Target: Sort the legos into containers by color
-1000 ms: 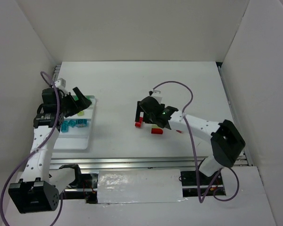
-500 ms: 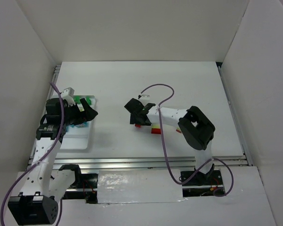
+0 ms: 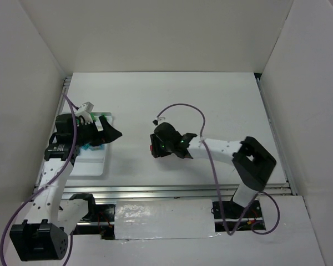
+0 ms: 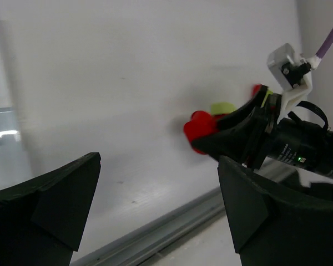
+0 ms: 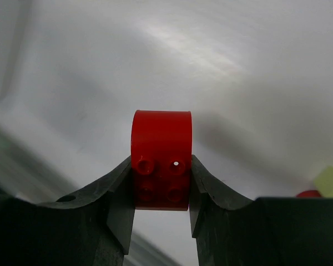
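Note:
My right gripper (image 5: 161, 163) is shut on a red lego (image 5: 161, 158), its pads pressing both sides of the brick. From above, that gripper (image 3: 155, 147) sits mid-table with the red brick (image 3: 151, 148) at its tip. A lime lego (image 5: 332, 182) and another red one (image 5: 309, 194) lie behind it at the right edge of the right wrist view. The white tray of containers (image 3: 91, 163) is at the left, with teal legos (image 3: 87, 147) and a green one (image 3: 103, 117) in it. My left gripper (image 3: 108, 133) stands open above the tray's right side, holding nothing (image 4: 158, 194).
White walls enclose the table on three sides. A metal rail (image 3: 177, 191) runs along the near edge. The right arm's purple cable (image 3: 183, 108) loops above the table. In the left wrist view the right gripper (image 4: 250, 136) shows across bare table.
The right gripper closed on the red lego and swung left with it. The left gripper shifted right, over the tray's edge, staying open.

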You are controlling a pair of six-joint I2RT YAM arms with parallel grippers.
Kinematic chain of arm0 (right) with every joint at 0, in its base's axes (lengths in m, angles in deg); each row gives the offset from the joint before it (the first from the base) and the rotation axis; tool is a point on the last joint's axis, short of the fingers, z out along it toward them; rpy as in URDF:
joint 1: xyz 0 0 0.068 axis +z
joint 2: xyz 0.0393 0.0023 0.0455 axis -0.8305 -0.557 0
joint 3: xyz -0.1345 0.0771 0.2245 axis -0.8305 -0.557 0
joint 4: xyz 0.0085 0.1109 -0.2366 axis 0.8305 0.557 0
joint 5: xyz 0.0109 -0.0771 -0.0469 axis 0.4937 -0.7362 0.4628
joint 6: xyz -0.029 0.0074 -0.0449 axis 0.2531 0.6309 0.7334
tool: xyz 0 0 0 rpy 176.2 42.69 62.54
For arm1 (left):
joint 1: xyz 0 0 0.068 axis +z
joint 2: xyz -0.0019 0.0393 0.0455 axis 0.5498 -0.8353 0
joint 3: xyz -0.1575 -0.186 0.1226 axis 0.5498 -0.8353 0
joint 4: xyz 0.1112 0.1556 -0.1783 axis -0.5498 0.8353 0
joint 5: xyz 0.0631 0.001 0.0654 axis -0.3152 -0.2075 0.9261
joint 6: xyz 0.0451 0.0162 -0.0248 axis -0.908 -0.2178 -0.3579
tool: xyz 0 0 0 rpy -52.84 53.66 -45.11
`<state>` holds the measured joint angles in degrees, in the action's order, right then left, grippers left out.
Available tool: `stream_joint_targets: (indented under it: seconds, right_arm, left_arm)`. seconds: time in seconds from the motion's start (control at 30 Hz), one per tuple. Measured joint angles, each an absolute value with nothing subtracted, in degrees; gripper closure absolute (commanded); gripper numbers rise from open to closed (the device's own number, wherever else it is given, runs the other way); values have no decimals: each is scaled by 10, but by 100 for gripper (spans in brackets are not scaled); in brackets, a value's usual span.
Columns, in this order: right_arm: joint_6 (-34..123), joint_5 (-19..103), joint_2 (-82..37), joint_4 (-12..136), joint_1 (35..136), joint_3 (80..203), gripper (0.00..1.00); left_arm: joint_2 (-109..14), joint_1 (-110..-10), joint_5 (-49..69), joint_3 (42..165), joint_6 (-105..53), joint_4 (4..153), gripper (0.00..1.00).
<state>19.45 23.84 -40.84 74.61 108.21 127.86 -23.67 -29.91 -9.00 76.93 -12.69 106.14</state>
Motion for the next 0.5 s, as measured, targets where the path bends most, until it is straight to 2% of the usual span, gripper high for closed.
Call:
stream_joint_targets:
  seconds: [0.13, 0.23, 0.5]
  right_arm:
    - [285, 443, -267, 636, 1088, 1180, 100]
    - [303, 591, -202, 565, 1083, 1151, 100]
    - [266, 790, -190, 453, 1077, 1153, 99]
  left_arm:
    - [-257, -304, -258, 735, -80, 968, 0]
    - [-250, -335, -351, 690, -16, 868, 1]
    - [-190, -443, -448, 669, 80, 683, 4]
